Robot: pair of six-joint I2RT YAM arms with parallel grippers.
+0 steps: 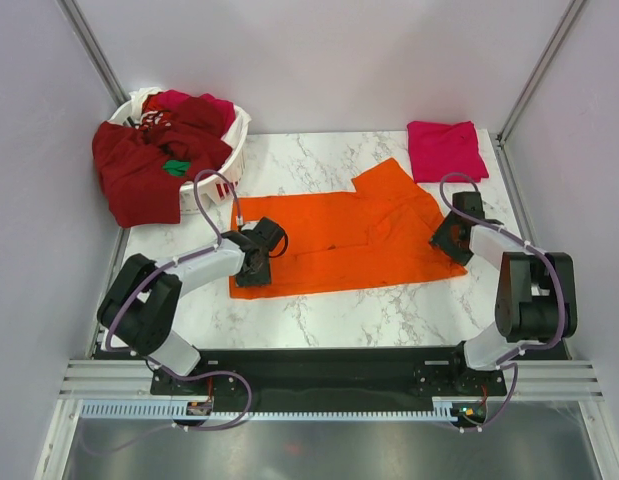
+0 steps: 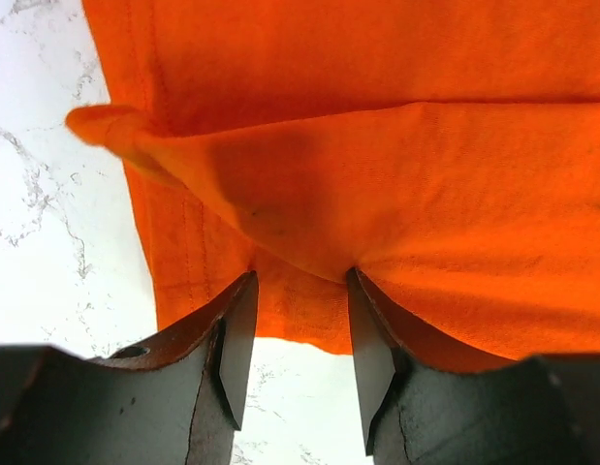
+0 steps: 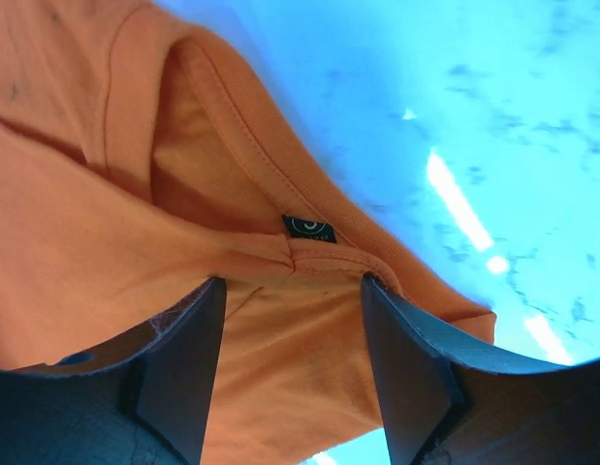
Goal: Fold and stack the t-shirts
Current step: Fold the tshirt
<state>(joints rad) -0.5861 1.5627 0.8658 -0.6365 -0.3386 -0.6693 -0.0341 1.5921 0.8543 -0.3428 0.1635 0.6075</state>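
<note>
Mid-table, the orange shirt (image 1: 359,235) lies as a long band, seemingly only part folded. The left gripper (image 2: 300,291) sits at its left end, jaws half apart over the hem, clamping nothing I can see. The right gripper (image 3: 290,291) straddles the collar, jaws wide. At the far right corner one pink shirt (image 1: 444,148) lies folded. In the far left corner, the basket (image 1: 204,188) holds red shirts (image 1: 144,175), all left to do.

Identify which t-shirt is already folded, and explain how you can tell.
The magenta-pink t-shirt at the far right corner: it is a compact square, whereas the orange t-shirt lies spread out and the red t-shirts are heaped in the basket.
</note>
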